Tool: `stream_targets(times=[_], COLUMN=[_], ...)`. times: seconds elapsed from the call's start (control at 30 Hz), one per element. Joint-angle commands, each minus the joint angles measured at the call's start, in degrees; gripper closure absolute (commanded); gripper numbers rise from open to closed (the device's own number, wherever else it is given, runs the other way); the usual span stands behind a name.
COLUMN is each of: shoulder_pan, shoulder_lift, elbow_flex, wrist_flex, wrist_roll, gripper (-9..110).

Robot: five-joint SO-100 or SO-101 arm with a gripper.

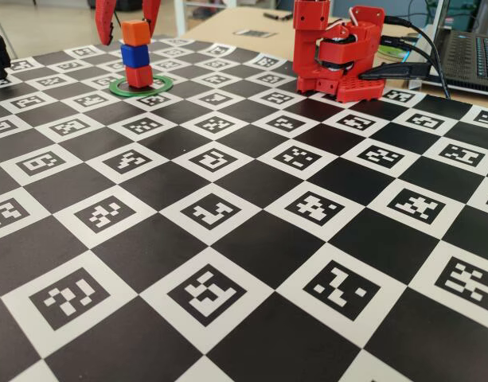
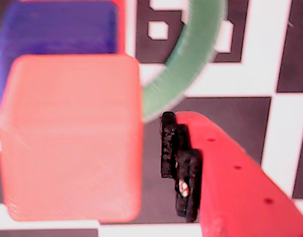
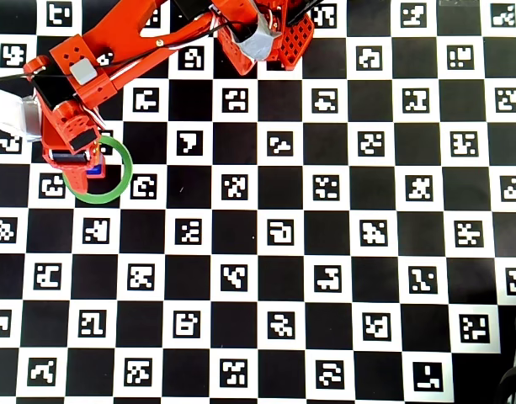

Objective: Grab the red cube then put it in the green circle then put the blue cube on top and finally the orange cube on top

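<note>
Stacking: orange cube [image 1: 135, 33] on blue cube [image 1: 134, 55], red cube [image 1: 138, 76], in green circle [image 1: 141, 86], upper left.
Gripper [image 1: 129, 22]: spread, clear of the cube.
Next: lift straight up, don't clip stack.

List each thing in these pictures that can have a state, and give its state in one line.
red cube: inside the ring, bottom of the stack.
blue cube: on the red cube.
orange cube: on top, upright.
green circle: flat on the board, around the stack.
tool: open, fingers either side of the orange cube, not gripping.
</note>
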Motion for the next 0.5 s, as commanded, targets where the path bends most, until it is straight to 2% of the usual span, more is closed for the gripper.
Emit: stream_targets(times=[0.0, 0.2, 0.47], shoulder_pan=[1.05, -1.67, -15.82], shoulder_lift=[7.38, 14.41, 28.65], elbow_flex=[-7.56, -9.23, 2.99], wrist_flex=[2.81, 5.8, -0.7], wrist_roll=[0.44, 4.57, 21.45], gripper=[66, 66, 66])
